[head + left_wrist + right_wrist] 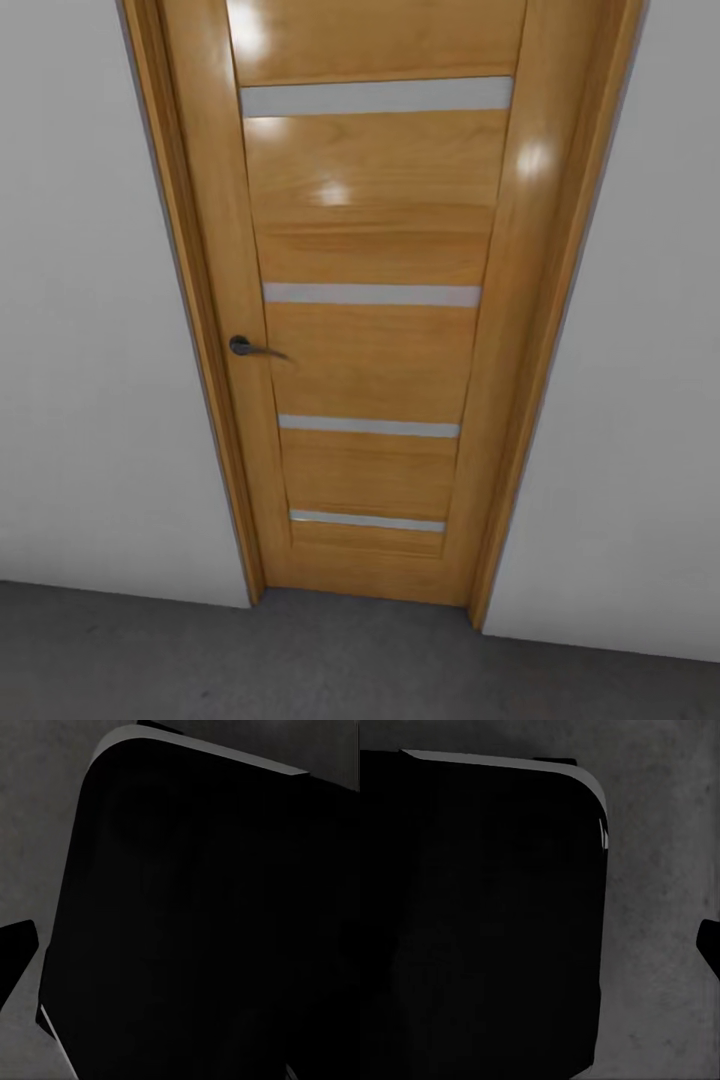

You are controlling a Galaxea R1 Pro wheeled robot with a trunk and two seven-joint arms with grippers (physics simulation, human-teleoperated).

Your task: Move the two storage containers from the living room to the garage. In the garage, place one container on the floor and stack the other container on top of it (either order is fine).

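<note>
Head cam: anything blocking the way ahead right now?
Yes. A closed wooden door with a dark lever handle stands straight ahead, set in a white wall and meeting the grey concrete floor. No containers visible.

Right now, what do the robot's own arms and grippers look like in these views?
Little of them shows. Each wrist view has a large matte black rounded-corner body with a thin pale edge, above the dark grey floor. A black fingertip shows at the outer edge of each wrist view; no cables or markings can be made out. The head view faces a wooden door.
</note>
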